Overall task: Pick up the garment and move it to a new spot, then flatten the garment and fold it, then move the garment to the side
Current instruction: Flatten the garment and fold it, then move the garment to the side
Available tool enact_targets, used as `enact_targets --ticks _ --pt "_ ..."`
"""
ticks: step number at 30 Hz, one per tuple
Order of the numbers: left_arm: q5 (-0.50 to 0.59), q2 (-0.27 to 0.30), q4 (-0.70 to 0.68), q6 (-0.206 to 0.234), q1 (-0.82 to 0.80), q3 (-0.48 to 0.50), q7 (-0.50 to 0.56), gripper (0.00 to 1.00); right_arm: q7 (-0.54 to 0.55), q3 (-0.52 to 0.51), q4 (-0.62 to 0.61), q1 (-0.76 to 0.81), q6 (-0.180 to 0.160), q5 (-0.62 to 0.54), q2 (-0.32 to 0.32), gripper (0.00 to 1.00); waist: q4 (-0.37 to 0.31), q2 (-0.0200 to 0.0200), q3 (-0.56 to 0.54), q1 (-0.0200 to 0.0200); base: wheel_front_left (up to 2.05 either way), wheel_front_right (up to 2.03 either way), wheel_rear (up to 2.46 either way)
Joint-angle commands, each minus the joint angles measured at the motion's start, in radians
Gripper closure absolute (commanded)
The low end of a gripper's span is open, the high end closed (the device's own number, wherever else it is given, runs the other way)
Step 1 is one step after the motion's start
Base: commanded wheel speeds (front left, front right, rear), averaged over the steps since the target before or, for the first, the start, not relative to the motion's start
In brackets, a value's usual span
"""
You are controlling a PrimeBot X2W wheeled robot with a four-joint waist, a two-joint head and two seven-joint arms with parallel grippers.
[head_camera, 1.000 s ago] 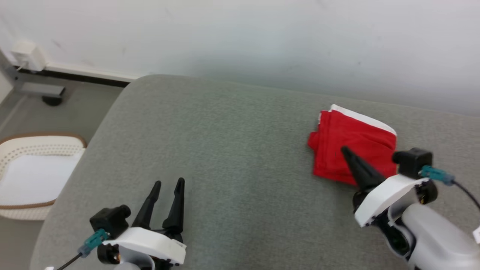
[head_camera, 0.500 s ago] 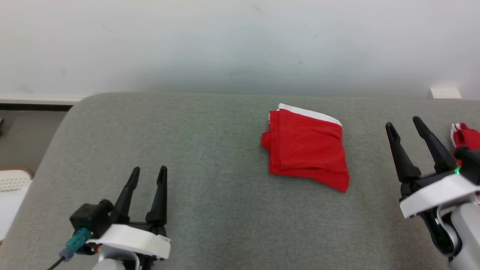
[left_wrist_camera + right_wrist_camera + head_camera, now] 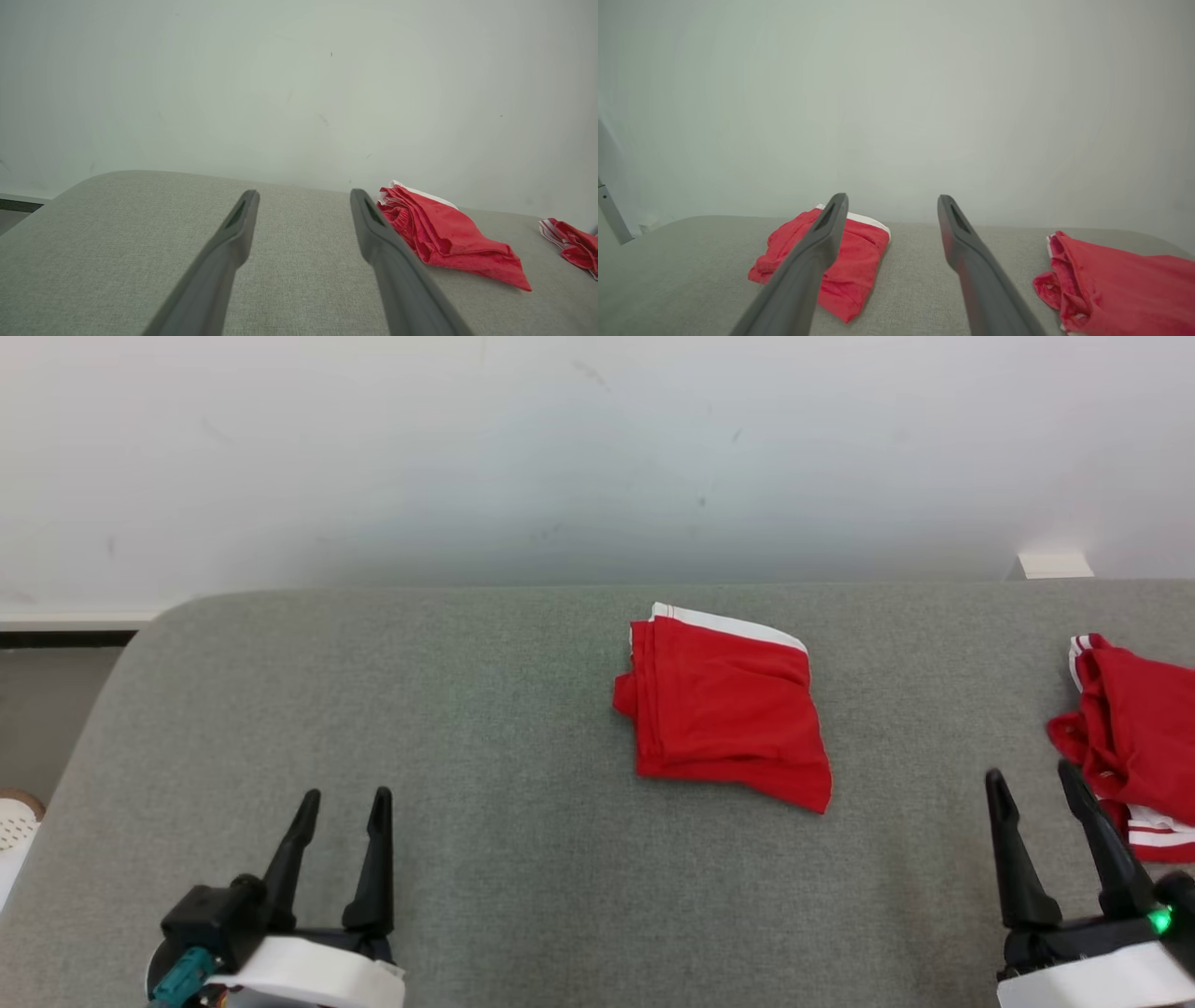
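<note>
A folded red garment (image 3: 724, 709) with a white band along its far edge lies flat on the grey cushion (image 3: 467, 709), near the middle. It appears too in the left wrist view (image 3: 444, 233) and the right wrist view (image 3: 861, 256). A second red garment (image 3: 1134, 737) with white stripes lies crumpled at the right edge (image 3: 1115, 284). My left gripper (image 3: 345, 798) stands open at the lower left, holding nothing (image 3: 304, 193). My right gripper (image 3: 1031, 773) stands open at the lower right, between the two garments and touching neither (image 3: 892, 197).
A pale wall runs right behind the cushion's far edge. The cushion's rounded left end drops to the floor, where the rim of a white basket (image 3: 14, 807) peeks in. A small white box (image 3: 1053, 565) sits on the wall at the far right.
The camera has swung right. My right gripper, shut with its tip above the folded garment a second ago, has opened and drawn back to the lower right. The garment stays put.
</note>
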Motion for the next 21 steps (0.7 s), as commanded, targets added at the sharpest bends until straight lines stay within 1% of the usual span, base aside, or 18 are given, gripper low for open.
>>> enact_targets --ticks 1,5,14,18,21 --pt "0.020 -0.001 0.000 -0.005 0.017 0.006 0.001 0.00 -0.002 -0.016 -0.009 0.023 0.000 -0.011 0.009 0.00 0.001 -0.0001 -0.007 0.0000 0.00 0.00 0.00" --pt "0.030 -0.010 0.007 -0.006 0.032 0.011 0.001 0.00 -0.002 -0.037 -0.016 0.064 0.000 -0.023 0.035 0.00 0.001 -0.0001 -0.020 0.0000 0.00 0.00 0.00" --pt "0.035 -0.020 0.006 -0.007 0.036 0.000 0.001 0.00 -0.002 -0.028 0.007 0.065 0.000 -0.029 0.028 0.00 0.009 -0.0001 -0.035 0.0000 0.00 0.00 0.00" --pt "0.031 -0.021 -0.003 -0.005 0.028 -0.009 0.001 0.00 -0.001 -0.014 0.040 0.038 0.000 0.010 0.028 0.00 0.016 -0.0001 -0.024 0.0000 0.00 0.00 0.00" --pt "0.025 -0.021 -0.006 -0.005 0.016 -0.021 0.001 0.00 0.031 0.006 0.093 -0.025 0.000 0.061 0.019 0.00 0.029 -0.0001 -0.009 0.0000 0.00 0.00 0.00"
